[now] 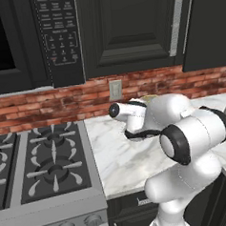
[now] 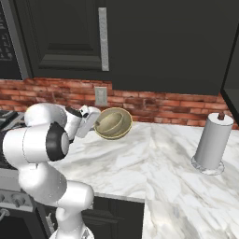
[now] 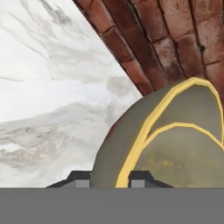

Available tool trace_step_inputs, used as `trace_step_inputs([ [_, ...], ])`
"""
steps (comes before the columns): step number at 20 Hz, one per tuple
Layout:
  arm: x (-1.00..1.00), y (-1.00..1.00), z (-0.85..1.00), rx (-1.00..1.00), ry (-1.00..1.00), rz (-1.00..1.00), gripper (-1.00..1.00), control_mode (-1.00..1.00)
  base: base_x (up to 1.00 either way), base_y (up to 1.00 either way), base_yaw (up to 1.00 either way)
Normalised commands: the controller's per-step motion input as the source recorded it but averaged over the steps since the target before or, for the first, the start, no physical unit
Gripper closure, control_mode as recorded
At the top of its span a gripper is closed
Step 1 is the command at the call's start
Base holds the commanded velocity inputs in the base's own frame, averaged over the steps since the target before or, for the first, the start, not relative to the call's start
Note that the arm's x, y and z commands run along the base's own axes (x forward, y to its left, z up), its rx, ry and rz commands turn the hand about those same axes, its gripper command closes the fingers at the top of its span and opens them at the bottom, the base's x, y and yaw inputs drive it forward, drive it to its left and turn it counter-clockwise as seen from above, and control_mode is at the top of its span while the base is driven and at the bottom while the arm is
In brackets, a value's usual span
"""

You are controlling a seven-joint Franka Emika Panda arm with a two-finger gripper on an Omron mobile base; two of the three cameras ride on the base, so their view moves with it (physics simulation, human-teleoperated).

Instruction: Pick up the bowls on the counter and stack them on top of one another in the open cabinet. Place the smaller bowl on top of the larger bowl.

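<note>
My gripper [image 2: 94, 122] is shut on the rim of an olive-yellow bowl [image 2: 113, 123] and holds it tipped on its side above the white marble counter [image 2: 140, 161], close to the brick wall. In the hand view the bowl [image 3: 175, 135] has its golden rim pinched between the two fingertips of the gripper [image 3: 110, 180]. From the left base view my own arm covers the hand, and a sliver of the bowl [image 1: 149, 97] peeks over it. The cabinet's panelled black door [image 2: 168, 42] hangs above; its interior is hidden.
A grey gas hob [image 1: 42, 163] lies left of the counter [image 1: 113, 155], under a black microwave [image 1: 57, 37]. A paper towel roll [image 2: 212, 142] stands at the right. A wall socket [image 2: 100, 95] sits in the brick backsplash behind the bowl.
</note>
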Motion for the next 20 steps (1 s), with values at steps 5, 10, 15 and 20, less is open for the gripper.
trace_step_inputs([
  [5,-0.47,0.0,0.35,0.0,0.0,0.0,1.0,-1.0,0.0,0.0,0.0],
  [10,-0.46,0.0,0.29,-0.04,0.02,0.0,1.0,-1.0,0.0,0.0,0.0],
  [15,-0.5,0.0,0.27,-0.06,0.07,-0.02,1.0,-1.0,0.0,0.0,0.0],
  [20,-0.56,0.0,0.17,-0.05,0.12,-0.04,1.0,-1.0,0.0,0.0,0.0],
])
